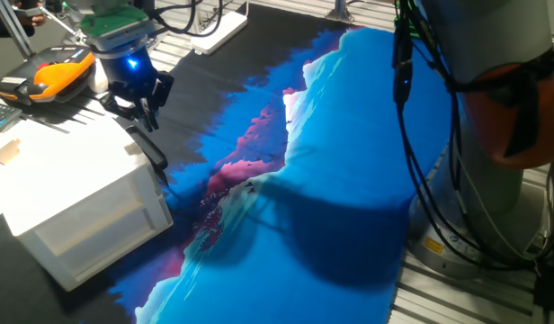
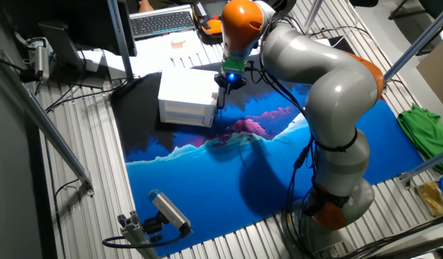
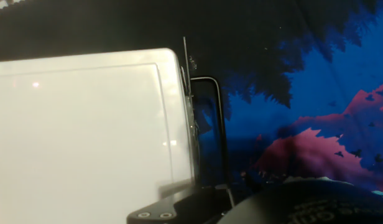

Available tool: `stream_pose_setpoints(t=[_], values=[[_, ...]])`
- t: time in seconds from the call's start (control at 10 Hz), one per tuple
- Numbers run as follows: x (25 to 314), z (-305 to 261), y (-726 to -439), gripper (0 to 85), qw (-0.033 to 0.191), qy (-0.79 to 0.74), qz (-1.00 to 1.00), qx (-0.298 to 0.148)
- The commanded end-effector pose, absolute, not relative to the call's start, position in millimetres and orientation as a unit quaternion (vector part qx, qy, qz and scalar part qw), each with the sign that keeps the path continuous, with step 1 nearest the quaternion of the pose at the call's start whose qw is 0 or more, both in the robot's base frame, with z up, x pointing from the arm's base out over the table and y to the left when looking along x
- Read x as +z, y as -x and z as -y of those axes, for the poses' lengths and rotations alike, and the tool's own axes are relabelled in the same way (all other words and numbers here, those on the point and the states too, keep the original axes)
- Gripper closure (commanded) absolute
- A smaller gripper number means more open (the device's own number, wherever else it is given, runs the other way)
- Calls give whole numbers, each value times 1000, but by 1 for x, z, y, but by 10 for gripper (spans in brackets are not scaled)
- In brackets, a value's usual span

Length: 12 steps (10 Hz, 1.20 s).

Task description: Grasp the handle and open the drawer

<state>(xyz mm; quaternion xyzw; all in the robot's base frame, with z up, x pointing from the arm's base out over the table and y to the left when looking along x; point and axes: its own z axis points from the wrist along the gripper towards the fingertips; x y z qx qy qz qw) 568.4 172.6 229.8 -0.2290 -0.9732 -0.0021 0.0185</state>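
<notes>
The white cabinet (image 1: pixel 70 189) stands at the left on the black part of the cloth. The drawer (image 1: pixel 156 184) is pushed in; only its narrow end face shows, facing right. The thin black curved handle (image 1: pixel 152 149) sticks out from that face; it also shows in the hand view (image 3: pixel 219 124) as a thin bar beside the cabinet's edge. My gripper (image 1: pixel 142 106) hangs just above and a little behind the handle, fingers pointing down, nearly closed and holding nothing. In the other fixed view the gripper (image 2: pixel 224 85) is at the cabinet's (image 2: pixel 185 97) right end. One finger (image 3: pixel 179 208) shows low in the hand view.
A blue, pink and black cloth (image 1: pixel 349 180) covers the table. An orange and black device (image 1: pixel 52 72) lies behind the cabinet. A small tan block (image 1: pixel 5 151) sits behind the cabinet. A keyboard (image 2: pixel 160 21) is at the back. The arm's base (image 2: pixel 336 194) stands at the right.
</notes>
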Motion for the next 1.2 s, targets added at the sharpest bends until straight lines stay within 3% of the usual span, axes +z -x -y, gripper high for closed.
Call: stream_pose_setpoints(t=[0.0,0.5,0.6,1.1], values=[[230,-172,-568,680,17,231,973,-1],[228,-173,-569,680,11,228,974,6],[228,-173,-569,510,11,228,973,7],[226,-173,-569,510,11,225,974,4]])
